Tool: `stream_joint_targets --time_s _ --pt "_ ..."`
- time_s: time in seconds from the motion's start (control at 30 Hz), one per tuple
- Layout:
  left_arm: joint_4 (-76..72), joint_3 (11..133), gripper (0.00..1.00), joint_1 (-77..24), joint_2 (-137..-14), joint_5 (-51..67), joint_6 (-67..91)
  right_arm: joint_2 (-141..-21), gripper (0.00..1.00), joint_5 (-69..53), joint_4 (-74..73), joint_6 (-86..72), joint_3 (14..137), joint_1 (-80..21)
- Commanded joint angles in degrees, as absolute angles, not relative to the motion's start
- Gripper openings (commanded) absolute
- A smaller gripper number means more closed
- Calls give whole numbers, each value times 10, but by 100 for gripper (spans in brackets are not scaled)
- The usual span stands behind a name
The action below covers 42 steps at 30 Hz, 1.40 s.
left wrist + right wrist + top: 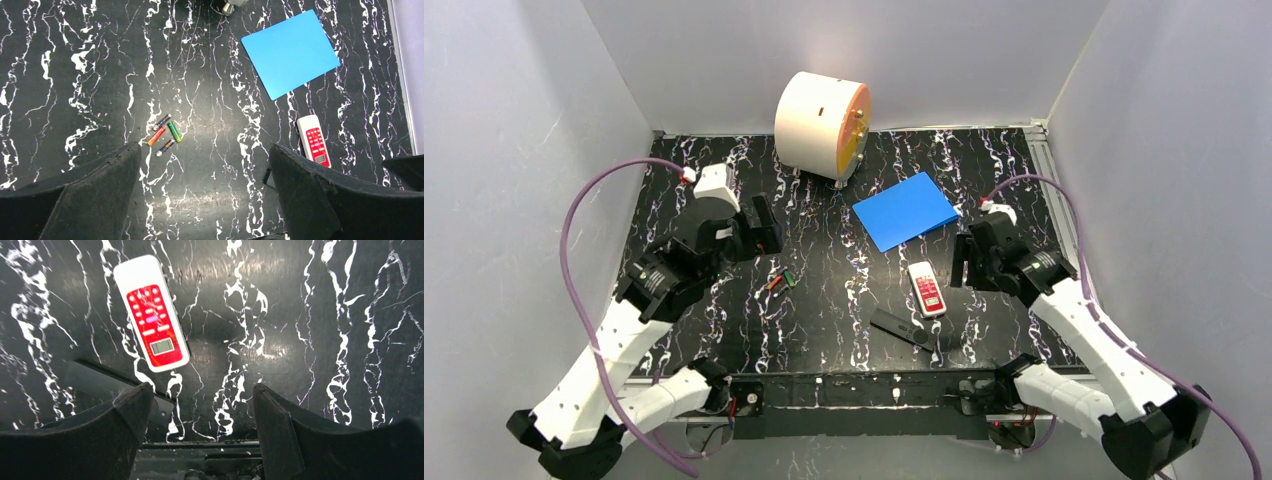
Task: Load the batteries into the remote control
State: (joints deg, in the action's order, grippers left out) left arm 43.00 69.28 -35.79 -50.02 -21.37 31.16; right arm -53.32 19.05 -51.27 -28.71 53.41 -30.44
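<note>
Both arms reached forward over the desk (824,330), wrists tipped downward. The left gripper (205,150) hung spread wide and empty, well to the left of the white-and-red remote (926,288). The batteries (165,134) lay clustered on the desk just ahead of its fingers, also well left of that remote. The right gripper (200,390) was spread, holding nothing, just right of the remote; the black remote (902,326) lay just beside the remote's near end

The worktop (824,310) is covered with a black surface crossed by white marble-like veins. It is enclosed by three plain pale walls: the left wall (514,130), the back wall (724,50) and the right wall (1184,130). A metal rail (1052,180) is fixed along its right edge. Soft light is reflected from the surface.
</note>
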Motion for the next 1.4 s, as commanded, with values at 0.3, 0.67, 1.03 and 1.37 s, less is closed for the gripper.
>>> stream_joint_targets --time_s 0.3,0.67,1.03,1.37 --pt "355 702 98 -358 -550 -169 302 -680 79 145 -476 -274 516 -307" --pt "300 674 99 -358 -581 -116 308 -756 82 67 -287 -211 484 -309" --pt "303 671 98 -358 -582 -107 305 -891 82 73 -284 -168 534 -313" --pt "297 665 99 -358 -582 -117 303 -934 70 55 -261 -154 533 -314"
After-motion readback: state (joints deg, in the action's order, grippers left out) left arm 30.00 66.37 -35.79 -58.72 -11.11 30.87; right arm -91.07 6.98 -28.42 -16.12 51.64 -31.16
